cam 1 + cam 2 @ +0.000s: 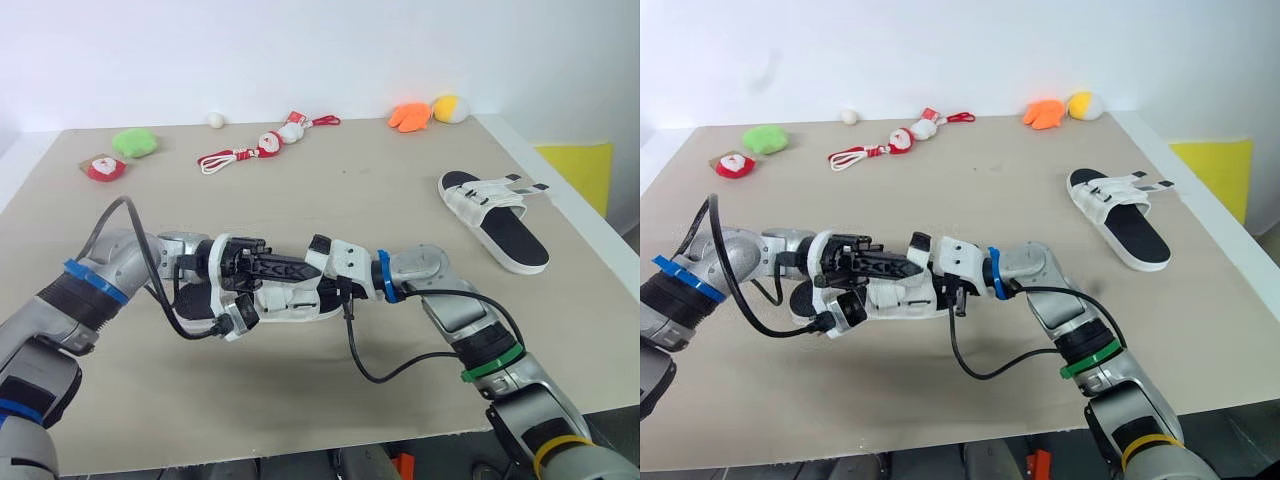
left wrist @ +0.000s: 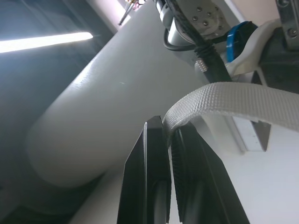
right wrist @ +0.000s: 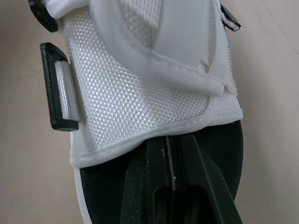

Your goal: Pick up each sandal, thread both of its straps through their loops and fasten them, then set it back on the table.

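A white sandal with a black footbed is held just above the table's front middle, between both grippers. My left gripper is shut on the sandal's white webbing strap, which is pinched between its fingertips. My right gripper is shut on the edge of the sandal's mesh upper, beside a black loop. The second sandal lies flat at the right of the table with its straps loose, apart from both grippers.
Small toys line the back edge: a green plush, a red-white toy, a Santa with a red cord, an orange plush, a yellow ball. A yellow panel stands beyond the table's right edge.
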### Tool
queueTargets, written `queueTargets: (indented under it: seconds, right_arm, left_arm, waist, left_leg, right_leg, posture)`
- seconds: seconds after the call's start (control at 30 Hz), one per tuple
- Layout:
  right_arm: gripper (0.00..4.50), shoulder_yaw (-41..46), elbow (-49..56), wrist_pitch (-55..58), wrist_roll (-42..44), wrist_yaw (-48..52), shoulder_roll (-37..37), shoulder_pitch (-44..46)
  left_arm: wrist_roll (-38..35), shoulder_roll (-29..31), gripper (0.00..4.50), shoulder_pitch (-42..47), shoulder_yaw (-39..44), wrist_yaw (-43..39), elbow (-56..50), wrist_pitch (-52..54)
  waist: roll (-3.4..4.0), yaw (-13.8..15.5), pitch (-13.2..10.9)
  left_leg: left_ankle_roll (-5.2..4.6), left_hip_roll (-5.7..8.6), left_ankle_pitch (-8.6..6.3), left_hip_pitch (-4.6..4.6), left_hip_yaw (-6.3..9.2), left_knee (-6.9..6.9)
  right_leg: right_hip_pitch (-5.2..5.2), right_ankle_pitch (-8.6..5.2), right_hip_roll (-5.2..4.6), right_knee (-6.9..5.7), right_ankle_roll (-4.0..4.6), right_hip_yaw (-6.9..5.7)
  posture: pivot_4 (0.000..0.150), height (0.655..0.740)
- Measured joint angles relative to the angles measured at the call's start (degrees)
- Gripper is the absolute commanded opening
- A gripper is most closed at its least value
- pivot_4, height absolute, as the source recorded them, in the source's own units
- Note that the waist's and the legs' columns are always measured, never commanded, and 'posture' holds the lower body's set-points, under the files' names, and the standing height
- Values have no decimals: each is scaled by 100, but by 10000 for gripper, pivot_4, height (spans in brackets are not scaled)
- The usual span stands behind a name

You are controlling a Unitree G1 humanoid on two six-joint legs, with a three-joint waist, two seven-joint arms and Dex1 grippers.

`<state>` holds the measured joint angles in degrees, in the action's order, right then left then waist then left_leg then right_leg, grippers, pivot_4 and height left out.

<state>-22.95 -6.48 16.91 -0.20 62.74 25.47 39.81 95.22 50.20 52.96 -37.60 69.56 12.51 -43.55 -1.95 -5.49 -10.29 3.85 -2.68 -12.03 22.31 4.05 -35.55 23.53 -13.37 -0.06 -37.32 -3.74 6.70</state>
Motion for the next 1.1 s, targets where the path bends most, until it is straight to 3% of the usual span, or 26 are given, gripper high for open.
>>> queueTargets:
  seconds: [0.07, 0.23, 0.3, 0.5, 0.67, 0.73, 0.77, 0.9, 1.0, 1.07, 1.1]
  right_arm:
    - [0, -9, -9, -7, -4, 7, 0, 10]
    - [0, -24, -28, -16, -7, 13, -2, 19]
    - [0, -30, -30, -17, -7, 13, -2, 21]
    - [0, -50, -27, -19, -8, 9, 0, 21]
    - [0, -44, 27, -8, -8, -4, 26, -27]
    - [0, -34, 43, 2, -8, -15, 38, -45]
    - [0, -30, 53, 6, -8, -24, 36, -53]
    - [0, -11, 61, 20, -5, -2, 45, -59]
    - [0, -1, 63, 35, -5, 17, 48, -55]
    - [0, 4, 62, 34, -4, 35, 50, -55]
    - [0, 13, 60, 35, -5, 56, 51, -52]
  left_arm:
    - [-2, 8, 13292, 0, -24, 113, -1, 121]
    - [-63, 29, 39730, 2, -45, 250, -1, 208]
    - [-144, 32, 44346, 3, -45, 246, 2, 146]
    - [-1025, 246, 44346, 5, 46, -112, 82, -517]
    - [-2672, 552, 44346, -263, 676, -1216, 164, -1096]
    - [-3650, 558, 44346, -401, 768, -1954, 258, -1325]
    - [-4639, 564, 44346, -577, 785, -2643, 346, -1425]
    - [-7031, 565, 44346, -1114, 806, -4608, 495, -1189]
    - [-8853, 553, 44346, -1485, 954, -6179, 343, -581]
    - [-9559, 559, 44346, -1696, 1077, -6838, 179, -251]
    - [-10328, 570, 44346, -1935, 1196, -7514, -101, 198]
  waist:
    - [0, 0, 0]
    - [0, 0, 0]
    - [0, 0, 0]
    - [0, 0, 0]
    - [-1, 17, 1]
    - [0, 32, 1]
    - [0, 32, 2]
    - [1, 46, 1]
    - [1, 50, 1]
    - [1, 51, 1]
    - [1, 51, 1]
  left_leg:
    - [0, 0, 0, 0, 0, 0]
    - [0, 0, 0, -1, 0, -2]
    - [0, 0, 0, -1, 0, -3]
    - [-1, 0, 0, -3, 0, -3]
    - [-1, 0, 1, -7, -3, -4]
    - [-1, 0, 1, -10, -6, -7]
    - [-1, 0, 1, -11, -8, -7]
    - [-1, -1, 1, -10, -7, -7]
    - [-1, -1, 1, -9, -6, -8]
    - [-1, -1, 1, -9, -7, -8]
    - [-1, -1, 1, -9, -6, -7]
  right_leg:
    - [0, 0, 0, 0, 0, 0]
    - [-1, 1, 0, -2, 1, 0]
    - [-1, 1, 0, -3, 1, 0]
    - [-1, 1, 0, -6, 2, 0]
    - [-6, 1, -2, -6, 2, 0]
    - [-10, 1, -4, -6, 3, 2]
    - [-9, 1, -4, -6, 4, 2]
    - [-8, -1, -2, -9, 7, 0]
    - [-7, -2, -2, -10, 8, 0]
    - [-7, -3, -2, -10, 9, 0]
    - [-8, -6, -2, -10, 13, 0]
  posture:
    - [1500, 7400]
    - [1500, 7400]
    - [1500, 7400]
    - [1500, 7400]
    - [1500, 7400]
    - [1500, 7400]
    - [1500, 7400]
    - [1500, 7400]
    - [1500, 7400]
    - [1500, 7400]
    - [1500, 7400]
